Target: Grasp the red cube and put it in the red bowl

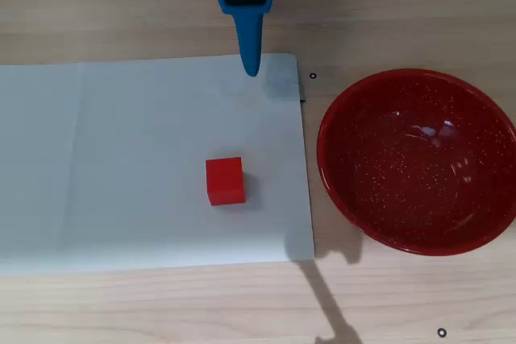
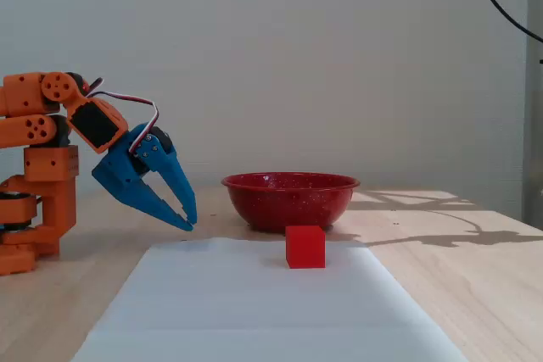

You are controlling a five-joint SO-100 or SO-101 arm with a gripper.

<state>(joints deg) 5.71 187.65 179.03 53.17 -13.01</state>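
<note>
White paper (image 2: 254,303) covers the wooden surface (image 2: 458,277) up front. Leftmost in the fixed view, the blue pincer (image 2: 188,219) hangs empty, tips nearly together (angled down). Mid-sheet sits the red cube (image 2: 305,247), well apart; the red bowl (image 2: 290,199) stands beyond, off the paper.

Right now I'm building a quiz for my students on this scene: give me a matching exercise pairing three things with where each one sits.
Things:
1. red cube
2. red bowl
3. gripper

Places:
A. on the bare wood, beside the white sheet
B. hovering above the sheet's edge, touching nothing
C. resting on the white sheet

Pairs: 1-C, 2-A, 3-B
</note>
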